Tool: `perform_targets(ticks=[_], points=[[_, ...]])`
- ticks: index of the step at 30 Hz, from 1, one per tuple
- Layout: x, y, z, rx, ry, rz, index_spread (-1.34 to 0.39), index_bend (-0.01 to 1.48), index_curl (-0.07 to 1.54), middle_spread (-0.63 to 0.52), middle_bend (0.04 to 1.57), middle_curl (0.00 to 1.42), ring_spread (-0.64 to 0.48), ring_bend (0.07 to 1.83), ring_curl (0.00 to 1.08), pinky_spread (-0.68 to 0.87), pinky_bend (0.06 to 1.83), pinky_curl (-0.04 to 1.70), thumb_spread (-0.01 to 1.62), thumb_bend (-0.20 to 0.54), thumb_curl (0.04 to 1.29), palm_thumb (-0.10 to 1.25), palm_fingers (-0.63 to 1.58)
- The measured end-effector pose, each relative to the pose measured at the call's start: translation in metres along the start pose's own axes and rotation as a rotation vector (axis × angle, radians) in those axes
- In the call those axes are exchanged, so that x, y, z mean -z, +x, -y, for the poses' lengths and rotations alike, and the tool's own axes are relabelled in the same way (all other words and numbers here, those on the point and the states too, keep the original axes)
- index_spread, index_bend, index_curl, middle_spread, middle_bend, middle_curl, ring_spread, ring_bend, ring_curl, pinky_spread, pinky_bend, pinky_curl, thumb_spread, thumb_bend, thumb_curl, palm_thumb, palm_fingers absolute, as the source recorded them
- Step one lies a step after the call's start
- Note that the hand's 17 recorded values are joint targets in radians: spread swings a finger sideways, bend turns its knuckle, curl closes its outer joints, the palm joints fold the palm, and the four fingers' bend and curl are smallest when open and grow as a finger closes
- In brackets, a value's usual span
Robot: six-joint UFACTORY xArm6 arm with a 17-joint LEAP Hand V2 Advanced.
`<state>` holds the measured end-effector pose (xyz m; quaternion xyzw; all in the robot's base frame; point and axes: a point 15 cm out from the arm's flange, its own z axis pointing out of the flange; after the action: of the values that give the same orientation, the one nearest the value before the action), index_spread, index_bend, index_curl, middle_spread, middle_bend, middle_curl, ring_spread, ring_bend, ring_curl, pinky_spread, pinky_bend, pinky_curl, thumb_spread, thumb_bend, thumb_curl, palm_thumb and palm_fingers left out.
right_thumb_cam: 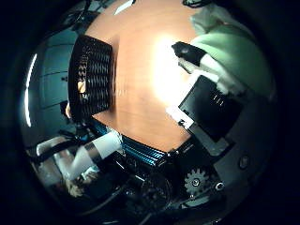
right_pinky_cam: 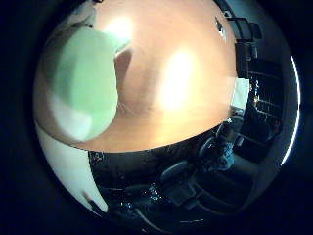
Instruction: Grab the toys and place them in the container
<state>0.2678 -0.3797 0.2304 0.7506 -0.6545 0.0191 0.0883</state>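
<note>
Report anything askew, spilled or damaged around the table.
Nothing stands out. The black woven basket sits upright near the wooden table's edge, and a pale green toy is close against the hand.

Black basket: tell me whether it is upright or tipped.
Cannot tell. The black basket sits at the wooden table's edge, something orange inside; palm views have no fixed way up.
</note>
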Motion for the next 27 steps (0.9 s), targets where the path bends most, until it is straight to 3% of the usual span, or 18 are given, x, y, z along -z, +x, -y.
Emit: perform_targets(ticks=[11, 27], points=[[0.145, -0.070, 0.003, 0.042, 0.093, 0.004, -0.29, 1.03, 0.88, -0.17, 1.31, 0.86, -0.24, 1.35, 0.75, -0.22, 1.21, 0.89, 0.66, -0.018, 0.76, 1.04, 1.04], [0.278, -0.308, 0.077, 0.287, 0.313, 0.116, -0.29, 0.99, 0.93, -0.16, 1.29, 0.87, -0.25, 1.31, 0.80, -0.24, 1.12, 1.02, 0.62, -0.020, 0.85, 1.03, 1.05]])
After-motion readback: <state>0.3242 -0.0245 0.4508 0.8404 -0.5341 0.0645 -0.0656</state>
